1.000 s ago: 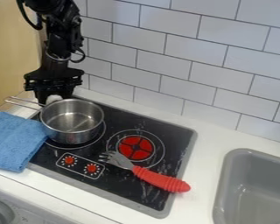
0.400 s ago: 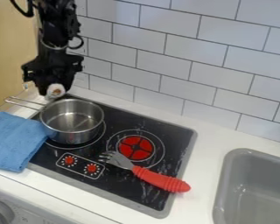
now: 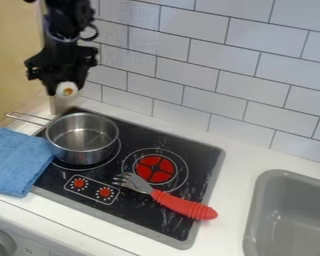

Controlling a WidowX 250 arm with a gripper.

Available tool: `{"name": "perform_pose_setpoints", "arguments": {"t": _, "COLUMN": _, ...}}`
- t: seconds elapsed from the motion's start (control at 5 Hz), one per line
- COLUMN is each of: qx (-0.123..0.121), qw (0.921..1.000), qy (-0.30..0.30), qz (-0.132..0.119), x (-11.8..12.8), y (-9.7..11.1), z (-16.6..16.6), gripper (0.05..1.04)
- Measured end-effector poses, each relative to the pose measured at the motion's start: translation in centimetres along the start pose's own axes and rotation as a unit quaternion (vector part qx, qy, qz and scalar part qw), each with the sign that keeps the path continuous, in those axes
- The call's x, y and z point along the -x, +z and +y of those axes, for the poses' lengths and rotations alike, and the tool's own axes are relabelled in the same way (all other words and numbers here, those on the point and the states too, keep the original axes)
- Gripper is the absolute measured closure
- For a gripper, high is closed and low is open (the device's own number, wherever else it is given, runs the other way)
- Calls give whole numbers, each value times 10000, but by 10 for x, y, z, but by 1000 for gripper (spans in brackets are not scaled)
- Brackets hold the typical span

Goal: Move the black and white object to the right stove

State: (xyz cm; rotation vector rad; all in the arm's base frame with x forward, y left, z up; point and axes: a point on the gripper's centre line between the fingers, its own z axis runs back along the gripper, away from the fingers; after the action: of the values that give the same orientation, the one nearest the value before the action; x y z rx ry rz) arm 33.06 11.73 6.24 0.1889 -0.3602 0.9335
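At the upper left, my gripper is in the air behind and above the steel pot, shut on a small object whose white, round face with an orange-brown centre points outward. Its dark part cannot be told apart from the black fingers. The right stove burner is red inside white rings on the black cooktop, well to the right of and below the gripper.
A steel pot stands on the left burner, its handle toward the upper left. A red-handled fork lies with its tines beside the right burner. Blue cloth is at left, a grey sink at right, a tiled wall behind.
The gripper has risen from behind the pot with the white-faced object in it, and that face shows more than before. Pot, fork and cloth have stayed still.
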Motion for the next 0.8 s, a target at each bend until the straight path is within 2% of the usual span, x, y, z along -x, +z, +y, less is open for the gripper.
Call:
{"name": "perform_pose_setpoints", "arguments": {"t": 0.2, "qx": 154, "qw": 9997, "qy": -183, "qz": 1, "x": 16, "y": 11, "z": -15, "gripper": 487}}
{"name": "perform_pose_setpoints", "arguments": {"t": 0.6, "qx": 427, "qw": 9963, "qy": -747, "qz": 57, "x": 69, "y": 30, "z": -59, "gripper": 487}}
{"name": "perform_pose_setpoints", "arguments": {"t": 0.8, "qx": 589, "qw": 9939, "qy": -925, "qz": 113, "x": 86, "y": 37, "z": -73, "gripper": 487}}
